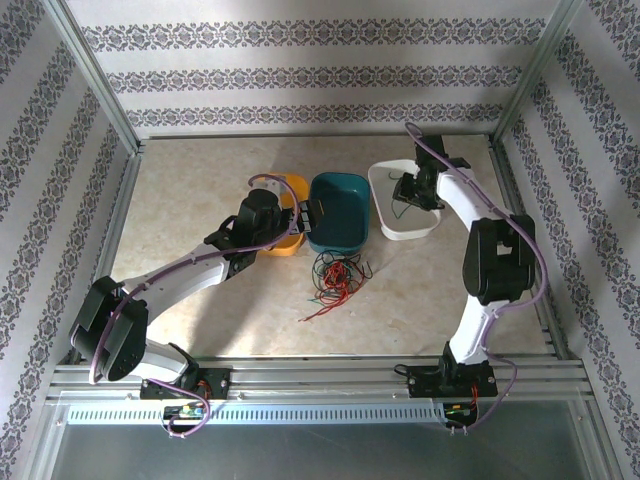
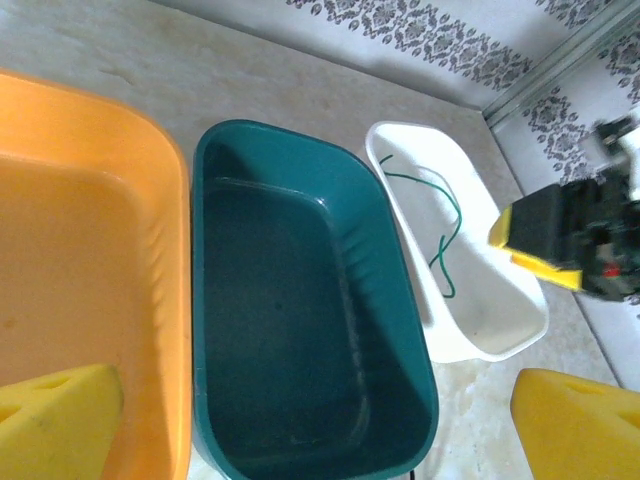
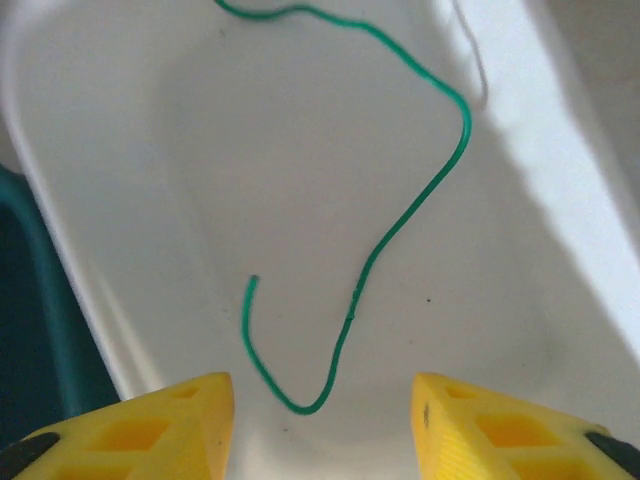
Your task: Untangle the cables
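Note:
A tangle of red, green and black cables (image 1: 335, 277) lies on the table in front of the teal bin (image 1: 340, 212). One green cable (image 3: 400, 226) lies loose on the floor of the white bin (image 3: 560, 200), also visible from the left wrist as green cable (image 2: 447, 225). My right gripper (image 3: 322, 400) hovers open just above that cable, its yellow fingertips apart and holding nothing; from above it hangs over the white bin (image 1: 408, 196). My left gripper (image 2: 330, 430) is wide open over the left edge of the teal bin (image 2: 300, 300).
An orange bin (image 2: 90, 250) sits left of the teal bin, and the white bin (image 2: 480, 320) sits to its right, all three side by side. Patterned walls and metal frame rails enclose the table. Bare tabletop (image 1: 190, 190) lies left and in front.

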